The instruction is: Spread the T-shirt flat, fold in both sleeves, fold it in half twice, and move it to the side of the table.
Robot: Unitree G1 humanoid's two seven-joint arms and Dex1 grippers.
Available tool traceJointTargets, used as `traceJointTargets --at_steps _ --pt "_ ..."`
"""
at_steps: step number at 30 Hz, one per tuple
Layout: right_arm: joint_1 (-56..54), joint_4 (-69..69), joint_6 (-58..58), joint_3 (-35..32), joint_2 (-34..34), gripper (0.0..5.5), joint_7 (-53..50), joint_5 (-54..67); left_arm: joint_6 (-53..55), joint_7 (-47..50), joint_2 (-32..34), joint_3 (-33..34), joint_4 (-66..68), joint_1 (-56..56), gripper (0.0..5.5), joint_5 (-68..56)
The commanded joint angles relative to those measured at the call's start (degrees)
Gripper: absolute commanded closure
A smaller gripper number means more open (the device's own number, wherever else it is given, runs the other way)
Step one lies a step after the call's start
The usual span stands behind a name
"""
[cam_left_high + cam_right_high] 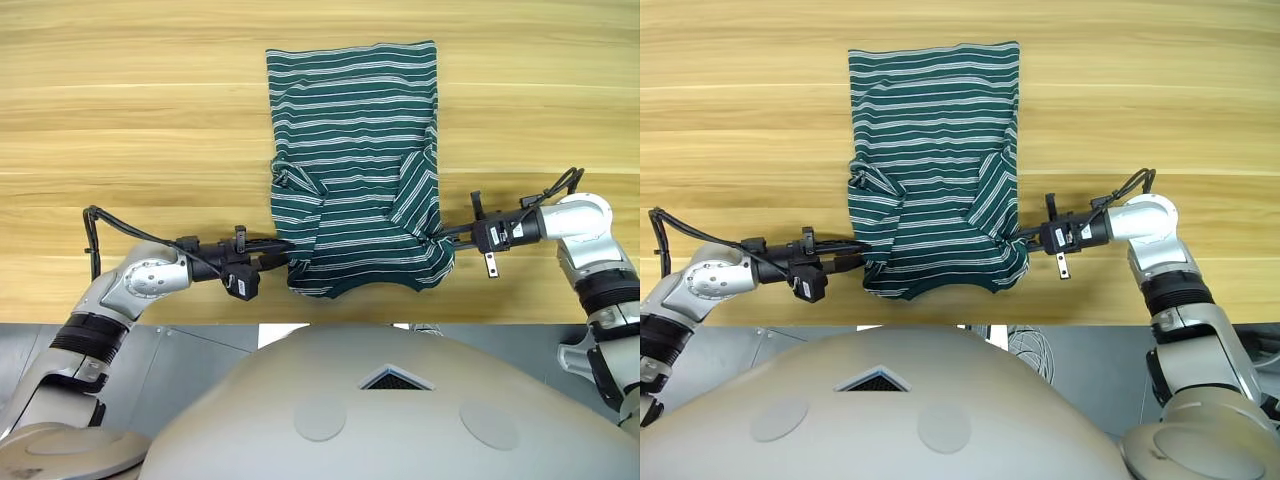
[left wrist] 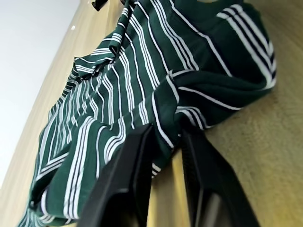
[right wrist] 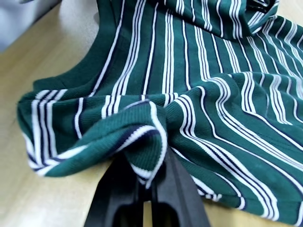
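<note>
Across the pale wooden counter (image 1: 100,100) lies the dark green, white-striped knit T-shirt (image 1: 355,150), with its sleeves tucked in and its collar end nearest the robot. The left jaws and the right jaws each pinch a bunched near corner of it. Either shallow pinch could slip during the half-fold, I judge. Uneven travel could also skew the edge and spill the sleeves open.

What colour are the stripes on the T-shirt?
White, with thin dark lines, on the green T-shirt; clearest in the right wrist view.
</note>
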Motion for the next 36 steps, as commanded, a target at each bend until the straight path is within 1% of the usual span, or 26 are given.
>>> traceJointTargets --at_steps 1,5,7,11,15,17,19,22,26,28,30,32,35,36 --pt "0.04 -0.71 0.62 -0.46 0.48 5.5 1.07 -0.16 2.56 -1.08 -1.4 -3.32 6.13 -0.36 5.18 5.09" --pt "0.11 -0.85 0.61 -0.85 0.75 5.5 1.54 -0.04 1.46 -1.56 -0.97 -4.23 7.06 -1.22 5.49 4.59" --pt "0.11 -0.98 0.75 -1.01 0.79 5.5 1.91 0.23 0.9 -2.2 -0.24 -4.33 7.07 -1.23 5.5 2.57" --pt "0.87 -3.2 2.81 -2.36 -1.11 5.5 5.58 4.42 2.37 -5.6 4.91 -3.55 1.86 2.1 5.5 -11.28" --pt "4.24 -11.87 7.36 -3.4 -6.95 5.5 7.98 13.58 6.47 -8.45 13.65 1.02 -9.58 10.4 5.5 -28.26" --pt "5.25 -14.96 8.92 -3.2 -9.23 5.5 8.0 16.87 7.93 -8.89 15.72 3.64 -13.64 13.57 5.5 -32.61" --pt "4.89 -16.02 10.16 -2.55 -10.29 5.5 8.01 18.03 9.53 -10.18 15.84 4.85 -15.79 14.75 5.5 -35.03" --pt "0.29 -14.46 12.68 0.61 -10.09 5.5 8.01 17.55 12.98 -13.84 13.17 4.67 -17.02 12.04 5.5 -39.48" --pt "-7.86 -11.96 16.64 5.33 -9.93 5.5 8.02 19.44 20.22 -21.45 7.74 2.61 -15.11 3.99 5.5 -43.95" --pt "-12.98 -10.19 18.72 7.23 -9.98 5.5 8.02 21.31 25.01 -25.45 5.09 3.56 -14.35 -1.23 5.5 -48.44" --pt "-19.56 -6.63 20.53 9.42 -9.22 5.5 8.02 22.19 32.75 -29.41 2.45 6.29 -13.25 -7.49 5.5 -56.16" --pt "-27.8 -0.82 22.9 10.53 -6.95 5.5 8.02 23.15 41.09 -32.89 -0.4 8.91 -9.16 -14.25 5.5 -62.04" --pt "-37.39 10.21 25.48 11.66 -3.25 5.5 8.02 22.75 50.34 -36.28 -4.92 10.87 0.28 -23.92 5.5 -63.31" --pt "-40.37 15.46 26.21 11.84 -1.32 5.5 8.02 21.76 53.99 -37.17 -6.68 11.89 5.23 -27.96 5.5 -63.77"
